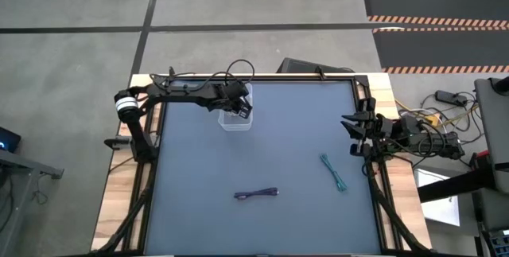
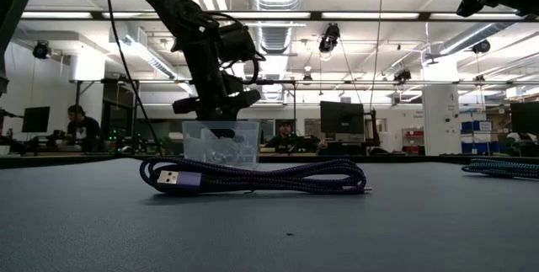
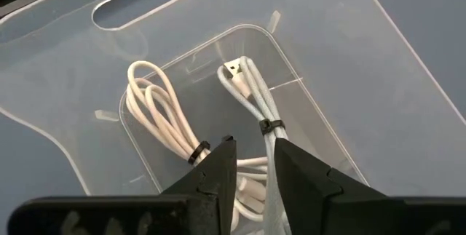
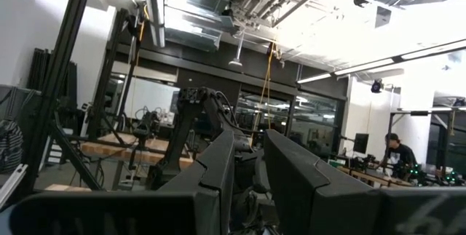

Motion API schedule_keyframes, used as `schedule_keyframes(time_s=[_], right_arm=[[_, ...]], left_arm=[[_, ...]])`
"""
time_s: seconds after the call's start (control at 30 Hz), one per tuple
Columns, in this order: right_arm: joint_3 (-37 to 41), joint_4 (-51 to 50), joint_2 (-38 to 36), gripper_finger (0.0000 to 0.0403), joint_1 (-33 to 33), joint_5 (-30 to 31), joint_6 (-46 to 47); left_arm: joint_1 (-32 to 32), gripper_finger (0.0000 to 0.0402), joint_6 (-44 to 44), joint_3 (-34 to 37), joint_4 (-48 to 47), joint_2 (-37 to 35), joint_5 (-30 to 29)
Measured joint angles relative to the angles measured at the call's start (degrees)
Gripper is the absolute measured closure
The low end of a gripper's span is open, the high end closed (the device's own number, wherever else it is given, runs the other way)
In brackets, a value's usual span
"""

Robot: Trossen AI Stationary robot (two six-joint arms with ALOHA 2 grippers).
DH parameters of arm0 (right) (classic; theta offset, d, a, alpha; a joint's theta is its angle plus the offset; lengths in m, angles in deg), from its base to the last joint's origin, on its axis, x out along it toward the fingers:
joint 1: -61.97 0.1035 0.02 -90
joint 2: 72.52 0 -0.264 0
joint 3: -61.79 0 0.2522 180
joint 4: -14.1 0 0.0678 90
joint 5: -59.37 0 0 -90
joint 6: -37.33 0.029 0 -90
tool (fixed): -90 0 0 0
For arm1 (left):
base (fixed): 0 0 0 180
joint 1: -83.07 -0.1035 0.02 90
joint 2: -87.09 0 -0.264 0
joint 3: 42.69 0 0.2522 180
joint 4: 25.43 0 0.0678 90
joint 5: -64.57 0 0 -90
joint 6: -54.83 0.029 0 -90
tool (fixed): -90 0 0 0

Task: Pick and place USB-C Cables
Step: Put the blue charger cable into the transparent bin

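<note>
Hazard-striped floor mats (image 1: 437, 18) lie beyond the wood-edged table (image 1: 119, 201).

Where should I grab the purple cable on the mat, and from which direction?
Probably at the middle of the purple cable, coming straight down with the jaws across its width. It lies flat in a long narrow bundle, strands packed side by side; its USB plug end looks looser. The mat around it is clear.

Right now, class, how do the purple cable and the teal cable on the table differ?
Colour: the purple cable is dark purple, the teal cable blue-green. Place: the purple cable lies near the table's middle, the teal cable nearer the right arm's side. Pose: from above, the purple cable runs across the table, the teal cable slants. Both are short bundles lying loose on the mat, outside the bin.
</note>
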Motion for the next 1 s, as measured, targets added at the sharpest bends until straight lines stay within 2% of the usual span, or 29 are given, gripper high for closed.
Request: schedule_keyframes(time_s=[0.17,0.47,0.73,1.0], right_arm=[[0.0,0.0,0.0,0.0335,0.0,0.0,0.0],[0.0,-0.4,1.1,0.0335,0.0,0.0,0.6],[0.0,-0.4,1.8,0.0335,0.0,0.0,2.6],[0.0,-0.4,4.3,0.0335,0.0,-1.5,12.5]], left_arm=[[0.2,0.0322,0.6,-0.4,-0.4,-1.3,0.7],[3.0,0.0321,4.9,-0.5,-0.2,-10.1,1.5],[11.7,0.0322,11.6,-0.1,1.1,-17.1,1.5],[23.2,0.0322,19.2,0.0,1.7,-17.8,1.4]])
